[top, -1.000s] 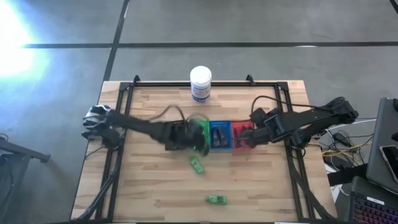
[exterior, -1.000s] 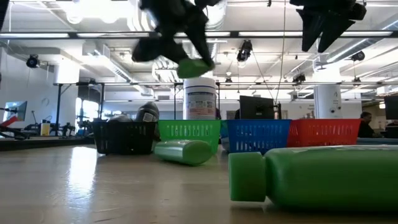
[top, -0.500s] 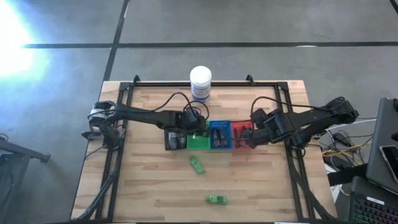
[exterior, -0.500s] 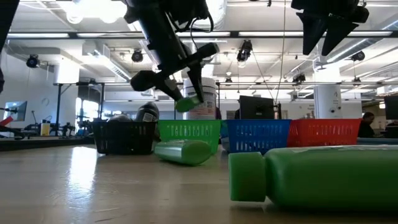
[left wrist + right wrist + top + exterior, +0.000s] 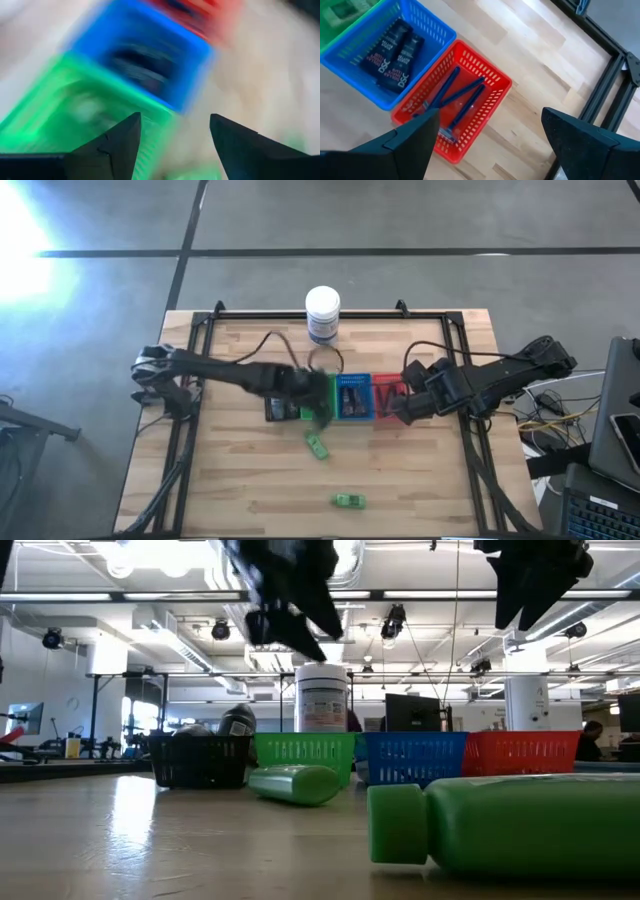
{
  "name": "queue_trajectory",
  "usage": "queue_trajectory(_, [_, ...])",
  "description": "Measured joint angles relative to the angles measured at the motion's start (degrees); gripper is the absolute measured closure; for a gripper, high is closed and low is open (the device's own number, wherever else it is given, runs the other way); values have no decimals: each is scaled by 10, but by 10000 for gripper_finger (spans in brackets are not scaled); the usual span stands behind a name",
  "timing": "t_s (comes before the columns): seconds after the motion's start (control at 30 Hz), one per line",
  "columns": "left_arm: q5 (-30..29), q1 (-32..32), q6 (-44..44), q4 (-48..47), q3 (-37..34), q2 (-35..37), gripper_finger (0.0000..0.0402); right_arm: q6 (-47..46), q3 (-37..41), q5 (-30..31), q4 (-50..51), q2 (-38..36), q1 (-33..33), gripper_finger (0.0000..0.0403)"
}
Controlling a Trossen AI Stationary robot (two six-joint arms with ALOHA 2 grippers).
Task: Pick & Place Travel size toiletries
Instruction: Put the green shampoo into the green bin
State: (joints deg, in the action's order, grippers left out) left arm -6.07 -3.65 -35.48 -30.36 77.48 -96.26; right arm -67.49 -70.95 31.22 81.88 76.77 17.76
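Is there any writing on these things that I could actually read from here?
"DSC": on the two dark tubes lying in the blue bin; the smaller lines above it are too small to read.
White jar: its label carries print, too small to read.
Green bottles: no writing shows.

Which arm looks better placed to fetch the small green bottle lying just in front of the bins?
Probably the left. Its open gripper hangs almost over the nearer small green bottle; the right gripper sits over the red bin.
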Motion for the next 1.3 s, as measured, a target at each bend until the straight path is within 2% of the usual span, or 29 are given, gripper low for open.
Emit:
queue_trajectory(0.07, [59,-35,156,-8,0,7,163,8,1,0,0,0,4,58])
queue_trajectory(0.13, [86,-76,297,-18,-5,7,164,19,3,-3,-2,0,8,52])
queue_trajectory(0.27, [63,-141,531,-14,-25,-6,163,36,3,-15,-8,0,9,43])
queue_trajectory(0.33, [55,-147,583,-12,-34,-25,163,36,3,-20,-14,0,9,42])
queue_trajectory(0.53, [50,-114,567,-1,-40,-68,163,31,4,-40,-30,0,9,52])
queue_trajectory(0.77, [69,-96,603,4,-42,-92,163,21,4,-45,-41,0,9,60])
queue_trajectory(1.03, [68,-94,605,4,-47,-109,163,14,4,-47,-49,2,9,41])
queue_trajectory(1.3, [72,-77,611,20,-63,-114,163,4,4,-47,-54,2,9,39])
